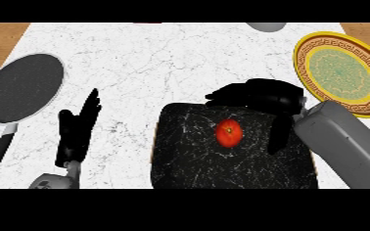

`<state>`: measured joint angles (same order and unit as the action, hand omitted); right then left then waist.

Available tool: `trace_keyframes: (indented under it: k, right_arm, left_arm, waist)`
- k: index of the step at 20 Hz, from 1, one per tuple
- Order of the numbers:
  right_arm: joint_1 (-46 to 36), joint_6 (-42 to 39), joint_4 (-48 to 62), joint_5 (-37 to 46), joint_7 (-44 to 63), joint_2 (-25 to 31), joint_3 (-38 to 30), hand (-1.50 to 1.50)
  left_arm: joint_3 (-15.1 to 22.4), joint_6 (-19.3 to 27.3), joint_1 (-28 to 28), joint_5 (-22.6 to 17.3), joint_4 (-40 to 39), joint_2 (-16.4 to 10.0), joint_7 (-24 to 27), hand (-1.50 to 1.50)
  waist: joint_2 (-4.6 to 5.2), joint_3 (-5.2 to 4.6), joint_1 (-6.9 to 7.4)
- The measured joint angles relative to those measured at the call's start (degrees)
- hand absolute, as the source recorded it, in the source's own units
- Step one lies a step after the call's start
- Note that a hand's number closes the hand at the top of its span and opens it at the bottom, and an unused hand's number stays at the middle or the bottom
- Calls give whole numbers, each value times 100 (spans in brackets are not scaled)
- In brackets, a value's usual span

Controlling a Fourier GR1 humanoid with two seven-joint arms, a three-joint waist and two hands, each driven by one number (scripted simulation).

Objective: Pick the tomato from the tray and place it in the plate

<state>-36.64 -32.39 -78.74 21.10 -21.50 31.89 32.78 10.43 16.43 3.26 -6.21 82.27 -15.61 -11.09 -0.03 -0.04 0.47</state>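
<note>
A red tomato (pixel 229 132) lies near the middle of a black marbled tray (pixel 188 161) at the lower centre. My right hand (pixel 262 96) hovers over the tray's far right part, just beyond and to the right of the tomato. Its fingers are relaxed and spread, and the thumb (pixel 279 136) hangs down to the right of the tomato, apart from it. A yellow and green plate (pixel 311 73) with a patterned rim sits at the right edge of the counter. My left hand (pixel 78 127) rests open at the lower left, fingers up.
A dark grey round pan (pixel 27 84) with a handle lies at the left edge. A grey rounded object (pixel 265 26) shows at the counter's far edge. White marble counter stretches between the tray and the pan.
</note>
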Motion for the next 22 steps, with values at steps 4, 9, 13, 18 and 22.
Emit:
trace_keyframes:
  k: [4, 9, 13, 18, 22]
  right_arm:
    - [-23, -328, 42, 365, 158, -165, 17, -150]
    - [-93, -506, 451, 923, 66, -566, -112, -150]
    - [71, -513, 518, 1364, -101, -733, -168, -150]
    - [73, -551, 686, 1800, -152, -1056, -329, -150]
    - [195, -588, 677, 2041, -143, -1205, -396, -150]
  left_arm:
    - [-37, -9, 2, 94, -4, 86, -25, 0]
    - [-95, -34, -76, 227, 94, 203, -75, 0]
    - [-224, -141, 14, 283, -50, 280, 2, 0]
    - [-299, -237, -47, 390, 179, 311, -234, 0]
    - [-356, -253, -2, 500, 126, 416, -224, 0]
  waist:
    - [1, 1, -12]
    - [5, 3, -7]
    - [5, 4, -19]
    - [4, 4, -14]
    - [4, 4, -23]
